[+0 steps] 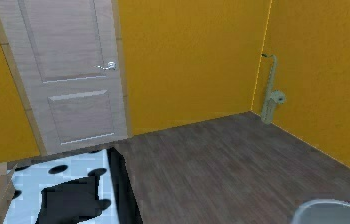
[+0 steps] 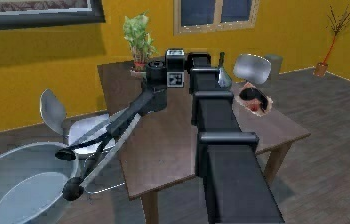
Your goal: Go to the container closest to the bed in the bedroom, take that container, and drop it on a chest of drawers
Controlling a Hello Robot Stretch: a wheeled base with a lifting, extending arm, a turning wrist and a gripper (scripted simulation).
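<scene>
Gripper [image 2: 71, 170]: the dark blocky body is being shown at the far end of the black square-section arm bar [image 2: 228, 160], beside two small white squares with black marks [image 2: 175, 60].
Fingers [image 2: 111, 138]: two thin dark rods are being shown slanting down past the table edge. Their state cannot be told, and whether anything is being held cannot be told, since a chair is standing behind the tips.
Table [image 2: 173, 140]: a smooth brown rectangular wooden top is being shown just beside the fingers, on the arm's side.
Container: which thing is meant cannot be told. A round reddish-brown bowl shape with dark contents [image 2: 253, 98] is being borne by the tabletop, well apart from the fingers, beyond the arm bar.
Grey vessel [image 2: 223, 72]: a matte bottle-like shape is being shown upright near that bowl, equally far from the fingers.
Chairs: a pale grey round-shelled chair [image 2: 53, 108] is being shown just behind the fingertips. A larger glossy grey rounded shell [image 2: 18, 190] is being shown just below them.
Plant [image 2: 138, 40]: leafy green stems in a small pot are being shown on the table, above the finger roots.
Forward view: a white panelled door [image 1: 73, 70], mustard-yellow walls [image 1: 193, 60], a dark plank floor [image 1: 223, 160] and a soft black-and-white cowhide-patterned block [image 1: 68, 190] are being shown. Their place relative to the fingers cannot be told.
</scene>
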